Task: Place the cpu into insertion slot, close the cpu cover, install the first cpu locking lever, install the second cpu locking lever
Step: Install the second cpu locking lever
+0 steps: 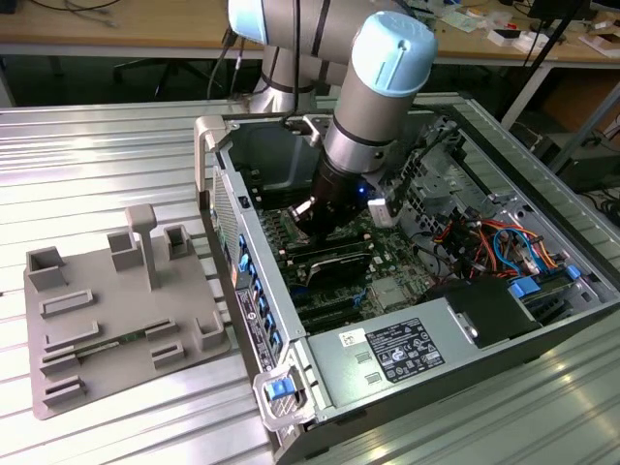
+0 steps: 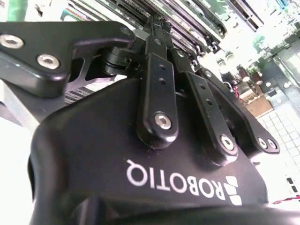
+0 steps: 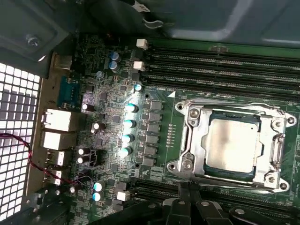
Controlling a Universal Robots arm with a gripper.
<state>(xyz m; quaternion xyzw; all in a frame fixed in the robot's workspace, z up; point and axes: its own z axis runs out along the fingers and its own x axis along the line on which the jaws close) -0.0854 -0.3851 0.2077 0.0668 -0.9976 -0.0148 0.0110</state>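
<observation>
In the first wrist view the cpu (image 3: pixel 232 143) lies flat in the insertion slot (image 3: pixel 185 164), its silvery top showing through the window of the cpu cover (image 3: pixel 194 129). The cover is down around the chip. A thin metal lever (image 3: pixel 229 101) runs along the cover's edge next to the memory slots. My gripper (image 3: pixel 183 190) hangs just beside the socket's other edge, fingers together and nothing between them. The second wrist view shows the black gripper (image 2: pixel 158 23) with its links converging to one tip over the board. In the exterior view the arm (image 1: pixel 373 107) reaches down into the open computer case.
Long black memory slots (image 3: pixel 225 61) flank the socket, with capacitors (image 3: pixel 127 123) and rear ports (image 3: pixel 58 121) beside it. The case walls (image 1: pixel 242 242), power supply (image 1: pixel 387 354) and coloured cables (image 1: pixel 484 242) hem the arm in. A grey fixture plate (image 1: pixel 116 310) lies outside the case at the exterior view's left.
</observation>
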